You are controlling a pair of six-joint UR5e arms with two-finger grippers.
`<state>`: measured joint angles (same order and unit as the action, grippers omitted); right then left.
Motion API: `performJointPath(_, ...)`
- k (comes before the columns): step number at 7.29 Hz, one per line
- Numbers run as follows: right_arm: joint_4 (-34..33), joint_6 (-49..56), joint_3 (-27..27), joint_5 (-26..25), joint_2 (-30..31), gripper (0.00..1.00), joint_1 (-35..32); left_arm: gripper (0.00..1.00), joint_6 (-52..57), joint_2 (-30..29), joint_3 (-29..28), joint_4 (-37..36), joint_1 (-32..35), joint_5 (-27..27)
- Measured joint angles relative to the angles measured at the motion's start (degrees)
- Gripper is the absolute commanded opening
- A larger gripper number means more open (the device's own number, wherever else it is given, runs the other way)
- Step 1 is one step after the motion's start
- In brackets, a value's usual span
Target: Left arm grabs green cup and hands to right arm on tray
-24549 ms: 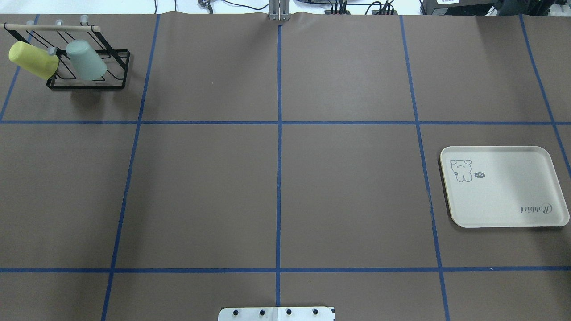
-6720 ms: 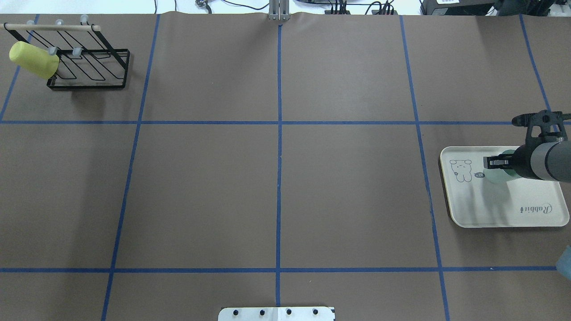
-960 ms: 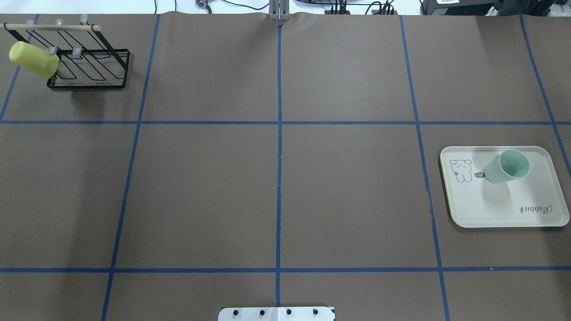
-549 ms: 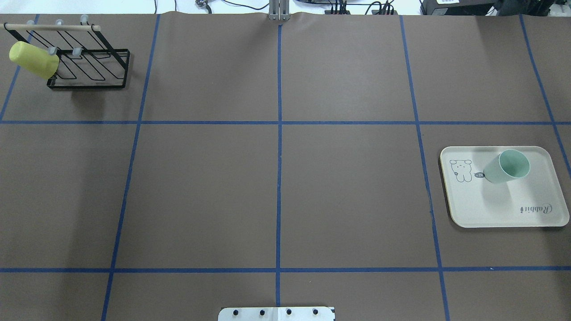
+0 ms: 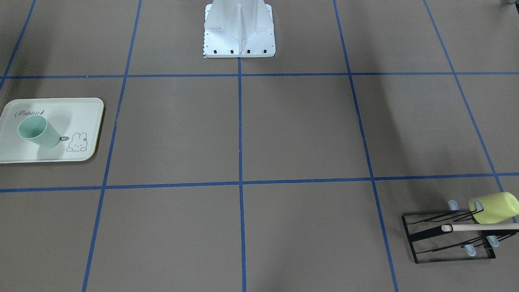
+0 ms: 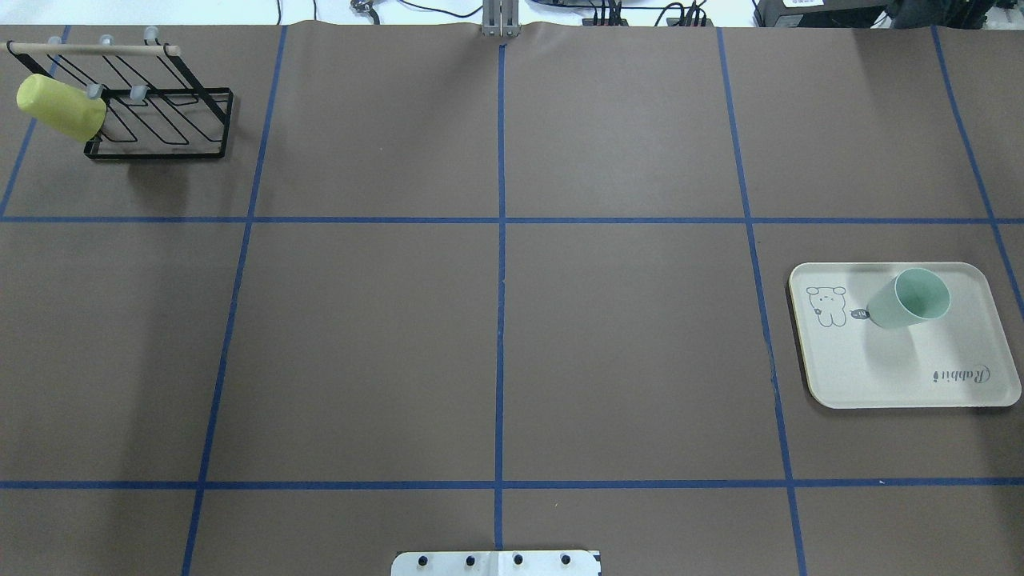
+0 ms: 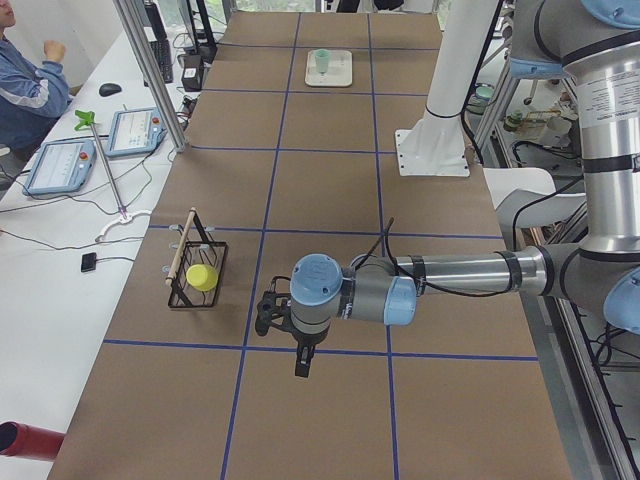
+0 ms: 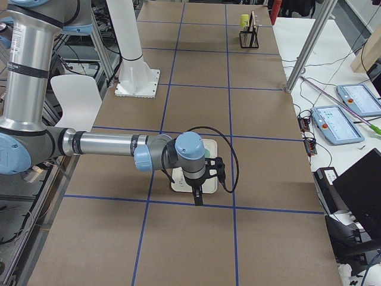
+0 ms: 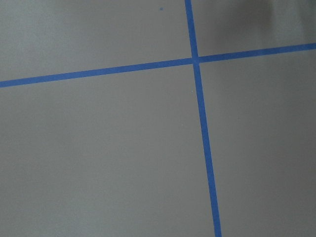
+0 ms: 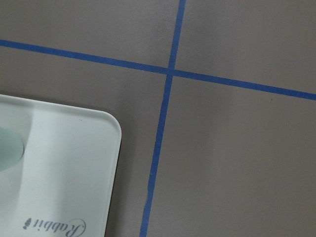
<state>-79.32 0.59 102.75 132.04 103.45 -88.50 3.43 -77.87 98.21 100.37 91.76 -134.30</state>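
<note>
The pale mint green cup (image 6: 908, 298) stands upright on the cream Rabbit tray (image 6: 896, 368) at the table's right side, next to the bunny drawing. It also shows in the front view (image 5: 38, 132) on the tray (image 5: 81, 113). Its edge shows in the right wrist view (image 10: 10, 148). No gripper touches it. The left gripper (image 7: 303, 368) hangs above bare table and shows only in the left side view. The right gripper (image 8: 198, 199) hangs above the tray's near edge and shows only in the right side view. Both grippers are open.
A black wire rack (image 6: 160, 120) with a wooden rod stands at the far left corner and holds a yellow-green cup (image 6: 60, 108). Blue tape lines cross the brown table. The robot's white base plate (image 5: 239, 44) stands at the near middle edge.
Nothing on the table moved in the last second. Earlier the green cup hung on the rack. 6.7 s ago the right gripper held it over the tray, and that arm has since left the overhead view.
</note>
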Motion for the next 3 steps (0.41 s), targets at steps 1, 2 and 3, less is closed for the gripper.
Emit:
performJointPath(1,0.5,-1.0,0.0,0.0,0.0,0.99,0.1,1.00,0.0,0.0,0.0,0.0,0.0,0.0)
performJointPath(2,1.6,-2.5,0.1,0.1,0.0,0.99,0.5,1.00,0.0,0.0,0.0,0.0,0.0,0.0)
performJointPath(3,2.4,-3.6,0.1,0.1,-0.1,0.99,0.9,1.00,0.0,0.0,0.0,0.0,0.0,0.1)
